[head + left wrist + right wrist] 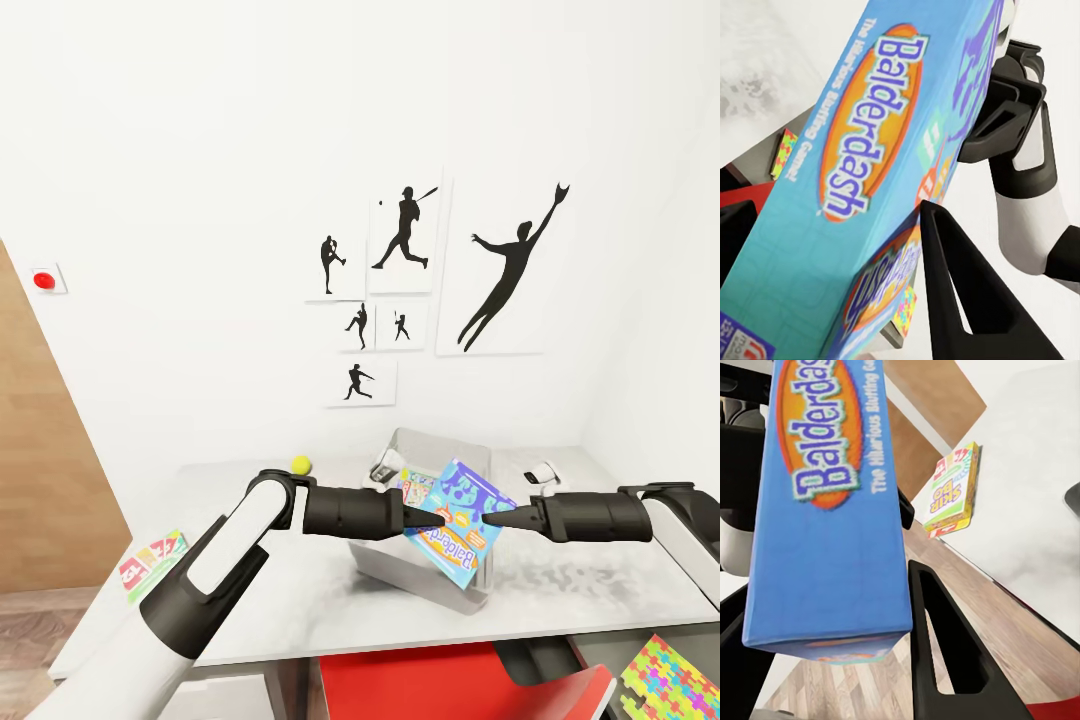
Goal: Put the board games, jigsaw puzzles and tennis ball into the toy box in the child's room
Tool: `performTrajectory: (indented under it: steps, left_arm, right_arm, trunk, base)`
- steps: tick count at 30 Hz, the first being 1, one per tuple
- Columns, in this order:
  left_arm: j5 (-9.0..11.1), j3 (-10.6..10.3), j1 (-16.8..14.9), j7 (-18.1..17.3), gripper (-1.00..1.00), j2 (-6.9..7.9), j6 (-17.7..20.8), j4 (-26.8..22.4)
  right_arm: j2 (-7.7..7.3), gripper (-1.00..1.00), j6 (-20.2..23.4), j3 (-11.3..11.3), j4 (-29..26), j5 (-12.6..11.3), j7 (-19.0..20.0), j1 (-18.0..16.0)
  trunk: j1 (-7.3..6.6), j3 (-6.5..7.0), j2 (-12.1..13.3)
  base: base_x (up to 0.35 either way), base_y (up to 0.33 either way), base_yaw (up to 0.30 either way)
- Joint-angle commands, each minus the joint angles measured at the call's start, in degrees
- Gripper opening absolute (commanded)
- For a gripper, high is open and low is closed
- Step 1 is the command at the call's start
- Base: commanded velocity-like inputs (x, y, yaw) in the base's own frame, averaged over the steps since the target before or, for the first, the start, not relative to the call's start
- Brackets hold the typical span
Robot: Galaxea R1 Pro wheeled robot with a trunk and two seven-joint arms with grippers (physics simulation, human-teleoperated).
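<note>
Two pincers, left pincer and right pincer, are squeezing the blue Balderdash box from opposite sides, tilted, right above the grey toy box on the worktop. Tennis ball sits far left of that. Another game box lies at the near left edge, and a puzzle sheet is near right.

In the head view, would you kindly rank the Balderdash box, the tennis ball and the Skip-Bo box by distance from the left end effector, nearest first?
1. Balderdash box: at the left end effector itself, pinched against the right end effector above the toy box.
2. Tennis ball: farther back on the table, to the left.
3. Skip-Bo box: at the table's far left edge.
</note>
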Motion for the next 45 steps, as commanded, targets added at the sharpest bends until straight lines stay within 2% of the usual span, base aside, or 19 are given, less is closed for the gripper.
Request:
performTrajectory:
  steps: [1,19,20,45]
  left_arm:
    - [-2.61,-0.03,-0.06,0.25,-1.0,0.04,0.24,0.05]
    - [-2.61,-0.03,-0.06,0.4,-1.0,0.04,0.24,0.06]
    - [-2.61,-0.03,-0.06,0.42,-1.0,0.04,0.24,0.07]
    - [-2.66,0.35,-0.06,0.61,-1.0,0.12,0.14,0.1]
  right_arm:
    - [-0.03,-1.0,0.73,0.1,0.01,-0.79,0.24,-0.08]
    - [-0.04,-1.0,0.73,0.1,0.01,-0.78,0.23,-0.08]
    - [-0.04,1.0,0.73,0.1,0.01,-0.77,0.23,-0.08]
    - [-0.08,1.0,0.73,-0.11,0.01,-0.67,0.21,-0.07]
  trunk:
    - [0.03,-0.09,-0.1]
    - [0.03,-0.09,-0.1]
    - [0.03,-0.09,-0.1]
    - [0.03,-0.09,-0.1]
  base:
    - [0.0,0.0,0.0]
    - [0.0,0.0,0.0]
    - [0.0,0.0,0.0]
    - [0.0,0.0,0.0]
